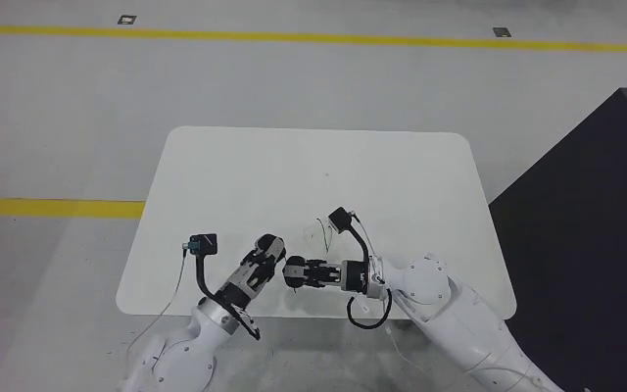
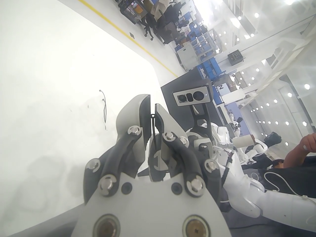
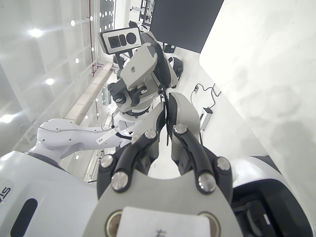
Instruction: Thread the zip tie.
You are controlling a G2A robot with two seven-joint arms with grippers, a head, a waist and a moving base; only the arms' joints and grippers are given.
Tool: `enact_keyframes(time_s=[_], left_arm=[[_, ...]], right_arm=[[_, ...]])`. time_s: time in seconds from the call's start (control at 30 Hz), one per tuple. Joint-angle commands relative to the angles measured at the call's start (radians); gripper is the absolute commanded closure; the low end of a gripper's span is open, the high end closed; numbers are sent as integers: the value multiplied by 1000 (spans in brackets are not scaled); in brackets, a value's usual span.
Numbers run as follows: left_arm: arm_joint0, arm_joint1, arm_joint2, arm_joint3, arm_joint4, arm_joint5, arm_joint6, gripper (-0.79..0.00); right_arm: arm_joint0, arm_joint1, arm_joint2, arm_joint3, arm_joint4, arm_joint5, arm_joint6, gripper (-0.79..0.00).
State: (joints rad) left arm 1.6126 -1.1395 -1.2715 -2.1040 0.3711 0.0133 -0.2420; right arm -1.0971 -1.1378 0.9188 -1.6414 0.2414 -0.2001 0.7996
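Near the table's front edge my two grippers meet tip to tip. My left gripper (image 2: 152, 103) (image 1: 275, 257) is shut on a thin black zip tie (image 2: 154, 127); its small head sits between the pads and the strap runs back toward the palm. My right gripper (image 3: 167, 98) (image 1: 293, 272) is shut on a black zip tie strap (image 3: 168, 119). In the right wrist view the strap leads up to the left gripper (image 3: 161, 86) just beyond. Whether both hold one and the same tie I cannot tell.
A second thin black zip tie (image 2: 105, 109) (image 1: 317, 231) lies loose on the white table (image 1: 323, 171), just behind the grippers. A dark panel (image 1: 578, 196) stands off the table's right side. A cable and a small box (image 3: 207, 114) lie on the floor below the table edge.
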Motion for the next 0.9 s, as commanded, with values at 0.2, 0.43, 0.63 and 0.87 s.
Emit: enact_keyframes(time_s=[0.2, 0.43, 0.63, 0.87], left_arm=[[2, -3, -5, -10, -4, -3, 4, 0], [10, -4, -12, -18, -2, -5, -1, -169], [22, -6, -20, -26, -6, -11, 5, -785], [44, -5, -80, -36, -55, -34, 28, -785]], right_arm=[[2, -3, 3, -1, -6, 5, 4, 0], [-1, -7, 2, 4, -4, 7, 5, 0], [-6, -8, 6, 10, -7, 7, 8, 0], [-17, -3, 31, 8, -3, 5, 38, 0]])
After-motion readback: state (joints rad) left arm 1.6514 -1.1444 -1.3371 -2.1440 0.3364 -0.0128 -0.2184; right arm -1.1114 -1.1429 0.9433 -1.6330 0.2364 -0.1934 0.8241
